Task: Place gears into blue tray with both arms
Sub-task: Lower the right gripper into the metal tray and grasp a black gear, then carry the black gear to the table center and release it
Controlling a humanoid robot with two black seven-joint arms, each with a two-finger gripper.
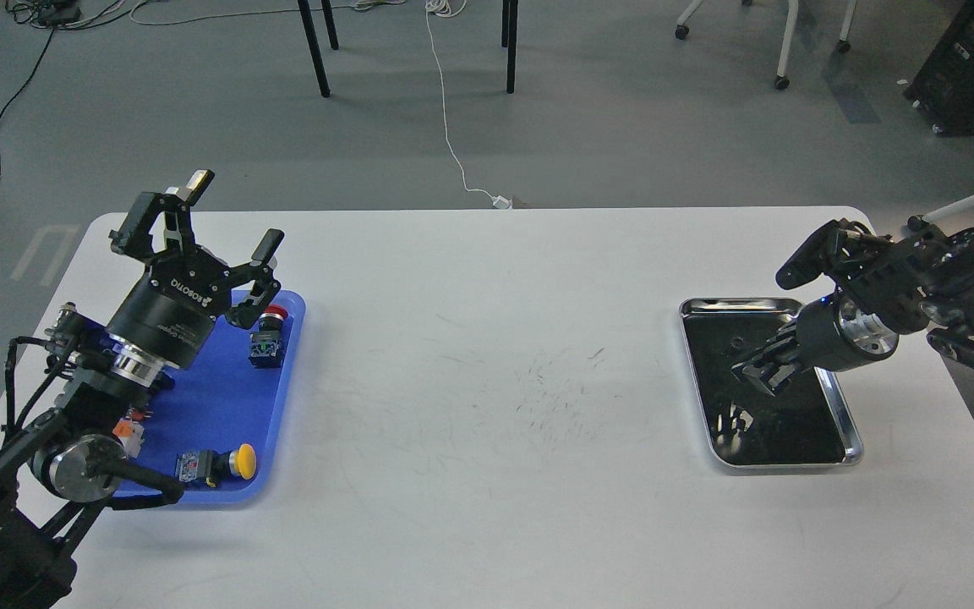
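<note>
Head view: white table (487, 406) seen from above, one arm entering at each side.
Left gripper (221, 224): fingers spread wide apart, nothing between them; raised over the far end of the blue tray.
Right gripper (753, 372): pointed down and left into the silver tray; seen dark and end-on against the black liner, so whether it is released or clenched cannot be told.
Left arm (90, 397): enters from the near left corner, crossing the left part of the blue tray.
Right arm (918, 288): enters from the right edge, bent over the far right corner of the silver tray.
Blue tray (276, 423): flat on the left side of the table.
Blue tray contents: a red-capped switch (270, 337) at the far right, a yellow-capped switch (216, 463) at the near edge.
Silver tray (850, 423): right side of the table, well apart from the blue tray.
Gears (738, 342): small dark shapes barely distinguishable on the black liner of the silver tray; count cannot be told.
</note>
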